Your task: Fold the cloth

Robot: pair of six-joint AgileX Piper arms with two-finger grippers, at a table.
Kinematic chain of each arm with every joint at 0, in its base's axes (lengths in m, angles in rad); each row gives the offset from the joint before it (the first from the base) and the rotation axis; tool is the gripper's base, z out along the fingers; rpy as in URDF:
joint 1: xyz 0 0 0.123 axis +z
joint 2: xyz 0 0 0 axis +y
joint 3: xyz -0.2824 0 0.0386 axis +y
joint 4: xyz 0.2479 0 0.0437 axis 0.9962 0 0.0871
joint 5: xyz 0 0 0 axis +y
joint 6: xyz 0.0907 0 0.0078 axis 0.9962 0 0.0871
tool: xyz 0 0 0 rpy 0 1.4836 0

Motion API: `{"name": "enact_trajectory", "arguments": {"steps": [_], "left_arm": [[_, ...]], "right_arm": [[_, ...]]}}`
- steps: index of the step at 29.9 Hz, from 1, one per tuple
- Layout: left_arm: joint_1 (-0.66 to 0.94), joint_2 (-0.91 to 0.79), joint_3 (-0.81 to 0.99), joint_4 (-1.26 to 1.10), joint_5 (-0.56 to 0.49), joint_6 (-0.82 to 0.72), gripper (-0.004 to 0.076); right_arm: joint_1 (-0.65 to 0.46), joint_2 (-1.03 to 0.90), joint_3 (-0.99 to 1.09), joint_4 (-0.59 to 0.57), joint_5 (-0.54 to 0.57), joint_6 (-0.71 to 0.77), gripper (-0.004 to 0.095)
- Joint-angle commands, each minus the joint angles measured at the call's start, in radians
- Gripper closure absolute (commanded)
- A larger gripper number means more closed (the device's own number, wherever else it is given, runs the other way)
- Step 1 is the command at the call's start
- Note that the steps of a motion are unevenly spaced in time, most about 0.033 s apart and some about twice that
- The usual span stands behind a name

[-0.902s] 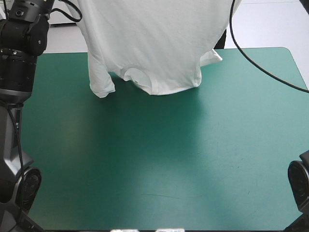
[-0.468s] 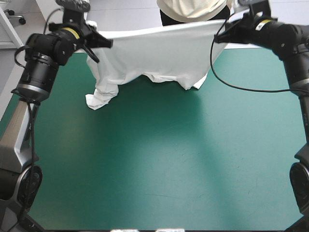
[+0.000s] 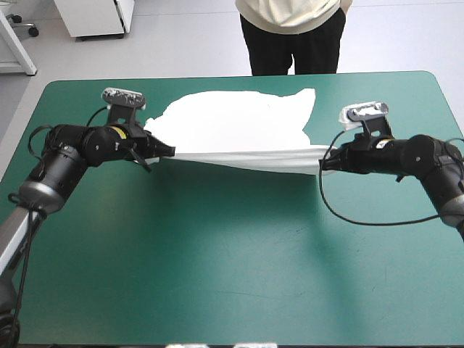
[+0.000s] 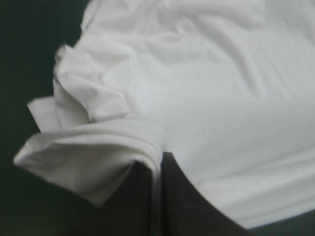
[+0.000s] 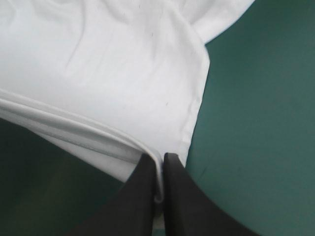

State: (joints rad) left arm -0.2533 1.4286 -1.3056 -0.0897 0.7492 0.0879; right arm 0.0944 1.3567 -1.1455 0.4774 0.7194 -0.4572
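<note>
The white T-shirt point(image 3: 235, 127) lies across the far half of the teal-green table, its near hem stretched taut between both arms. My left gripper point(image 3: 168, 151) is shut on the hem's left corner, well above the cover. At the right corner my right gripper point(image 3: 324, 162) is shut on the hem too. In the left wrist view the black fingers point(image 4: 147, 196) pinch a bunched fold of the T-shirt point(image 4: 206, 83), which spreads ahead. The right wrist view shows the fingers point(image 5: 147, 191) pressed on the doubled hem, the T-shirt point(image 5: 98, 69) lying flat ahead.
The near half of the teal-green table point(image 3: 239, 275) is bare cover. A person point(image 3: 293, 32) stands just beyond the far edge, behind the T-shirt. The table's right edge is close to my right arm.
Both arms have come down and toward the near side with the T-shirt. Earlier it hung raised above the far edge; now its body lies on the table and only the hem is held up.
</note>
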Motion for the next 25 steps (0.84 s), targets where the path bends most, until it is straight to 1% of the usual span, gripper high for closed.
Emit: {"name": "enact_trajectory", "arguments": {"steps": [1,6,8,11,13,15,18,22,25], "left_arm": [[0.005,-0.141,0.100,-0.060,-0.011,0.027,0.0733],[0.005,-0.283,0.301,-0.123,0.052,0.044,0.0733],[0.005,-0.328,0.368,-0.136,0.078,0.046,0.0733],[0.005,-0.379,0.457,-0.184,0.100,0.083,0.0733],[0.005,-0.397,0.509,-0.231,0.115,0.114,0.0733],[0.005,-0.404,0.549,-0.263,0.152,0.152,0.0733],[0.005,-0.410,0.593,-0.274,0.216,0.173,0.0733],[0.005,-0.426,0.640,-0.274,0.249,0.182,0.0733],[0.005,-0.426,0.658,-0.276,0.311,0.194,0.0733]], "right_arm": [[-0.014,-0.113,0.061,0.019,-0.003,-0.014,0.0925],[-0.014,-0.195,0.146,-0.023,0.125,0.027,0.0925],[-0.014,-0.220,0.174,-0.054,0.154,0.055,0.0925],[-0.014,-0.267,0.219,-0.142,0.205,0.117,0.0925],[-0.014,-0.302,0.253,-0.223,0.243,0.172,0.0925],[-0.014,-0.335,0.292,-0.273,0.304,0.212,0.0925],[-0.014,-0.387,0.361,-0.287,0.366,0.232,0.0925],[-0.014,-0.464,0.453,-0.285,0.384,0.251,0.0925],[-0.014,-0.503,0.515,-0.285,0.438,0.266,0.0925]]}}
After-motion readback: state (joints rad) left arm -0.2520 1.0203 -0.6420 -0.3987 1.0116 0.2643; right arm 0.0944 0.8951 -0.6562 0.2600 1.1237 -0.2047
